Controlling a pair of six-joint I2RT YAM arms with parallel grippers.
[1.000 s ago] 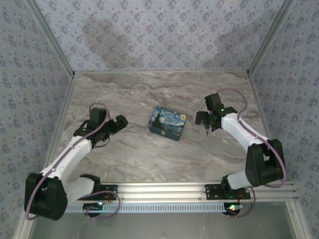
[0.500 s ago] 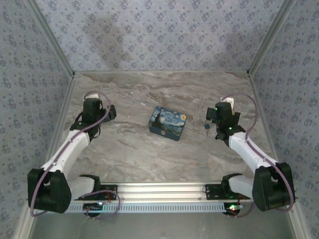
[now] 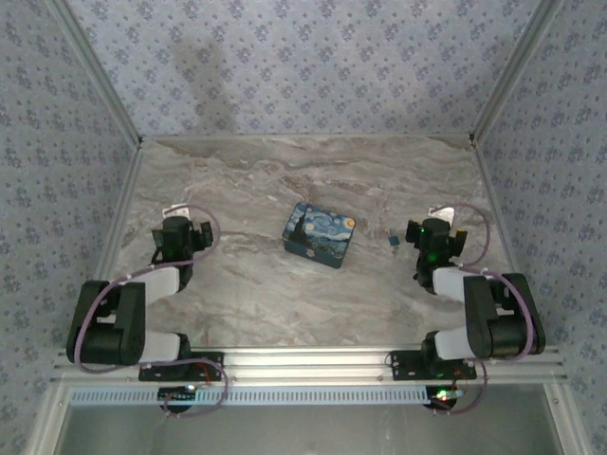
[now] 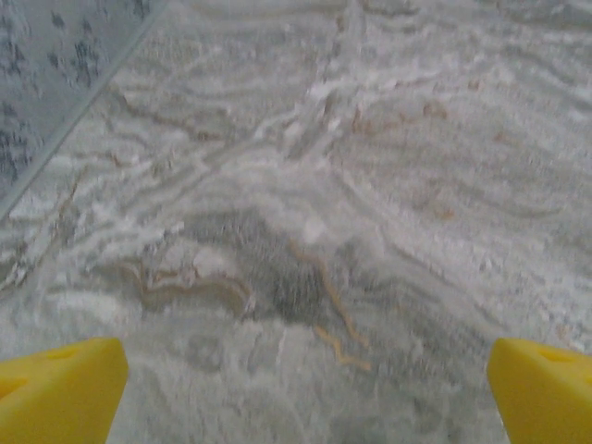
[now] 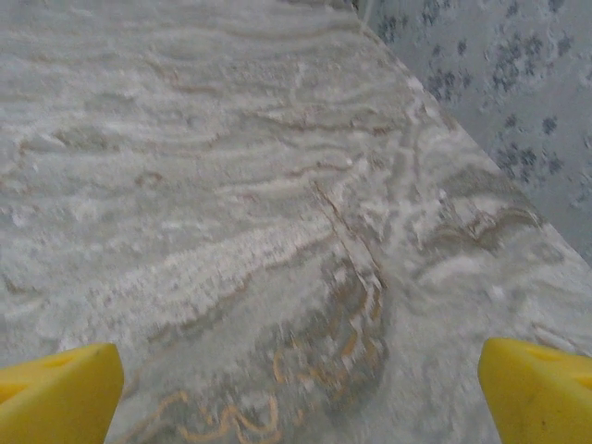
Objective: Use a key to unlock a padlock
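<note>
The padlock [image 3: 391, 240] is a tiny bluish thing lying on the marble table [image 3: 313, 171], right of the painted box. I cannot make out the key. My right gripper [image 3: 434, 230] sits folded back just right of the padlock, apart from it. In the right wrist view the right gripper [image 5: 301, 393] stands open, yellow fingertips [image 5: 57, 393] wide apart over bare marble. My left gripper [image 3: 181, 230] is drawn back at the table's left side. Seen from the left wrist, the left gripper [image 4: 305, 388] is open too, nothing between its fingertips [image 4: 60, 393].
A blue box with a yellow-swirled night-sky print [image 3: 320, 234] stands mid-table between the arms. Patterned walls [image 3: 303, 66] close the table at the back and both sides. An aluminium rail [image 3: 313, 358] runs along the near edge.
Both arms have folded back toward their bases. The right gripper pulled away from the padlock, which stays on the table. The box has not moved.
</note>
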